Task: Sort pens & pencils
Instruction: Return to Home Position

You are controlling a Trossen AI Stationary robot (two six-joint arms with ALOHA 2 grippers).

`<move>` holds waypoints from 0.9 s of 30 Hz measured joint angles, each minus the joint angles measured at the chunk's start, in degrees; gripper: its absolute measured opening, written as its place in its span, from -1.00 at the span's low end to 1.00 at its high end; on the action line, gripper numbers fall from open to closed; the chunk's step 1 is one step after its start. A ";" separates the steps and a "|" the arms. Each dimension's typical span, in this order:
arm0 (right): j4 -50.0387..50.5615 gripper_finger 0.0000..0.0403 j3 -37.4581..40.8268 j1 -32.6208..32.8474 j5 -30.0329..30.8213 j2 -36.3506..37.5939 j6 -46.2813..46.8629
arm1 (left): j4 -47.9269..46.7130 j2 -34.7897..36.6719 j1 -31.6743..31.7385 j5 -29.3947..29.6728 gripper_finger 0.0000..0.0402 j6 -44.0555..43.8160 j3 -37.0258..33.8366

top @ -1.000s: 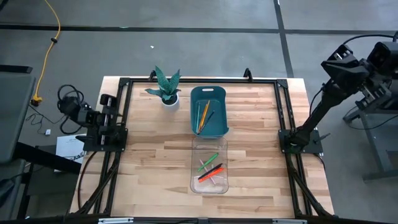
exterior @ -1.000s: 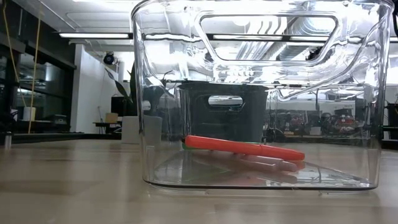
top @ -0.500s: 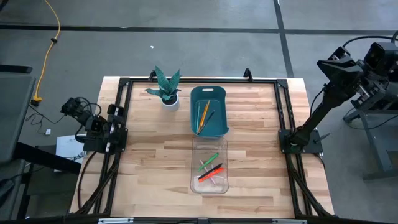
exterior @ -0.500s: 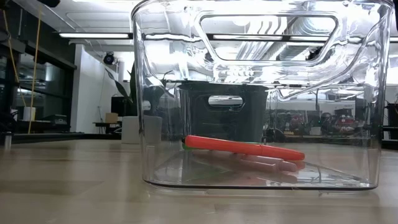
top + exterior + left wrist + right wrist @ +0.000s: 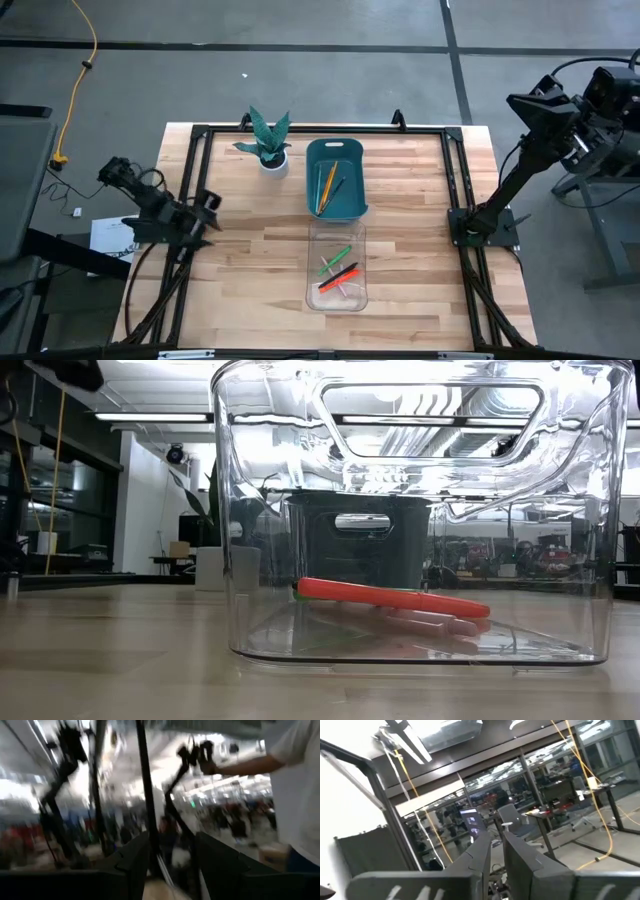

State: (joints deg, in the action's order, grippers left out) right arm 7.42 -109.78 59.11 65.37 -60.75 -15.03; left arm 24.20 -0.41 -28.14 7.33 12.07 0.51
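1. Left end effector (image 5: 207, 205) — fingers (image 5: 134, 862) spread, nothing between them. It hangs at the left edge of the tabletop (image 5: 240, 270), well apart from both bins.
2. Right end effector (image 5: 496, 840) — fingers drawn nearly together, empty. The right arm (image 5: 545, 110) is folded up beyond the tabletop's right edge.
3. Pens (image 5: 338, 272), green, red, black and pink, lie in the clear bin (image 5: 312, 240). In the low view the red pen (image 5: 390, 597) lies across the others.
4. Pencils (image 5: 326, 185) lie in the blue bin (image 5: 312, 165), just behind the clear bin.
5. Plant (image 5: 266, 140) stands just left of the blue bin.
6. Left wrist view, blurred: a person's arm (image 5: 240, 766) shows in the room.
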 joint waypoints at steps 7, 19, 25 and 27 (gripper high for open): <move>0.00 -0.80 0.00 0.00 0.76 -0.07 2.08 | -7.38 0.00 0.00 -4.50 -0.24 -3.41 -0.02; -3.82 -0.80 0.02 0.00 -0.83 -1.66 1.60 | -15.57 0.00 0.00 -14.52 -0.24 -3.13 -0.02; -4.66 -0.80 0.00 0.00 -7.46 -1.85 4.00 | -15.85 0.00 0.00 -13.21 -0.26 -0.39 -0.02; -4.74 -0.80 0.00 0.00 -8.36 -2.32 4.60 | -16.00 0.00 0.00 -11.51 -0.30 0.74 -0.01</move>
State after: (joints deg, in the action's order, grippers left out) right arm 2.68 -109.78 59.11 57.01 -63.07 -10.42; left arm 8.20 -0.40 -28.14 -4.17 12.82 0.50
